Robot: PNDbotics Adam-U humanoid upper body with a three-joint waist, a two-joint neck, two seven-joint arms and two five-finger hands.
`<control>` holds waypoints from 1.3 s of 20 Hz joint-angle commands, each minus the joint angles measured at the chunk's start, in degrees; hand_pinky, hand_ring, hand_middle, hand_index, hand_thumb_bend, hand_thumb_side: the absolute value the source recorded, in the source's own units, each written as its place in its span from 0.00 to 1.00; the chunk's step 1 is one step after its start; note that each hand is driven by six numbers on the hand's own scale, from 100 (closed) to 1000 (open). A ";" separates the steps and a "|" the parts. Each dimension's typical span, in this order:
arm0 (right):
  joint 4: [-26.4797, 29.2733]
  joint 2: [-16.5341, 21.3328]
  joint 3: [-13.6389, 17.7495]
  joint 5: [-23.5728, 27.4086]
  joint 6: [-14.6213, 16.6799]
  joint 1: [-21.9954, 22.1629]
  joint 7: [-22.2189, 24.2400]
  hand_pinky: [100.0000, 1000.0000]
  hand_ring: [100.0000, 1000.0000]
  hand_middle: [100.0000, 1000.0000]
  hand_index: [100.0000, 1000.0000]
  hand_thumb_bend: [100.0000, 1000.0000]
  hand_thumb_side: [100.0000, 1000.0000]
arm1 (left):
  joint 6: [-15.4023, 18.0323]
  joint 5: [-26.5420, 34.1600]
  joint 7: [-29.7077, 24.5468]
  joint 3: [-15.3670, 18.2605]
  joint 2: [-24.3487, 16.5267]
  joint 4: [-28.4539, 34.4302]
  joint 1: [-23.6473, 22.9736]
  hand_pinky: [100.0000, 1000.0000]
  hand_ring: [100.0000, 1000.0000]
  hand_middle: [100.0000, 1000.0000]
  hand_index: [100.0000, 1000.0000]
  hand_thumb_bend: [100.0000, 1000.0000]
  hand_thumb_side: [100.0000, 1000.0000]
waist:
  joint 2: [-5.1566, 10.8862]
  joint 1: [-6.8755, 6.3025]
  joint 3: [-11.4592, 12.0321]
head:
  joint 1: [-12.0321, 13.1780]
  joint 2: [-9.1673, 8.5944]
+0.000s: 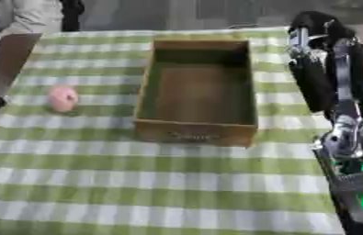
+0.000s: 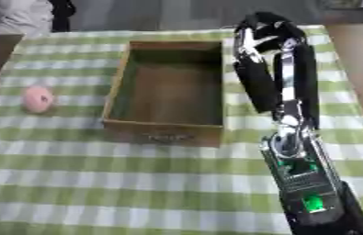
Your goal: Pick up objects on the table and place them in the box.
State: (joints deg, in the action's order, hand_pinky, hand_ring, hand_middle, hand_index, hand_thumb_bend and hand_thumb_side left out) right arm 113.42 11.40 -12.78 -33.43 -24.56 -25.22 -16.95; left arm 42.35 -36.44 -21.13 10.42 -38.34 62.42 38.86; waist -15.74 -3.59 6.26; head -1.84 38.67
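Right hand (image 2: pixel 269 32): raised beside the box, fingers curled, holding nothing I can see
Box (image 1: pixel 196 131): open, wooden
Pink object (image 1: pixel 62 98): left of box, on checked cloth (image 1: pixel 136 183)

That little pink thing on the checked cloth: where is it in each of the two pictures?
Left eye view: the pink object lies at mid-left on the green checked tablecloth, left of the wooden box and apart from it.
Right eye view: it lies nearer the left edge, again left of the box.
Shared landmark: the box's near-left corner.
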 commanded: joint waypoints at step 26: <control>1.17 1.33 -0.51 0.85 0.03 -0.99 0.12 0.83 0.58 0.59 0.81 0.00 0.93 | 9.62 -5.17 -13.00 -2.58 0.72 -7.47 8.39 0.58 0.72 0.69 0.96 0.57 0.68 | 0.28 -0.52 -1.20 | 0.84 0.19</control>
State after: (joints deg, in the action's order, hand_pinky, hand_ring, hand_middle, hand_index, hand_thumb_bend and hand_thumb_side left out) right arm 113.42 11.90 -13.16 -32.99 -24.54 -25.27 -16.92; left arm 40.75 -41.10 -22.72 7.86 -36.26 54.88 46.07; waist -16.37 -3.95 4.96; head -1.22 38.72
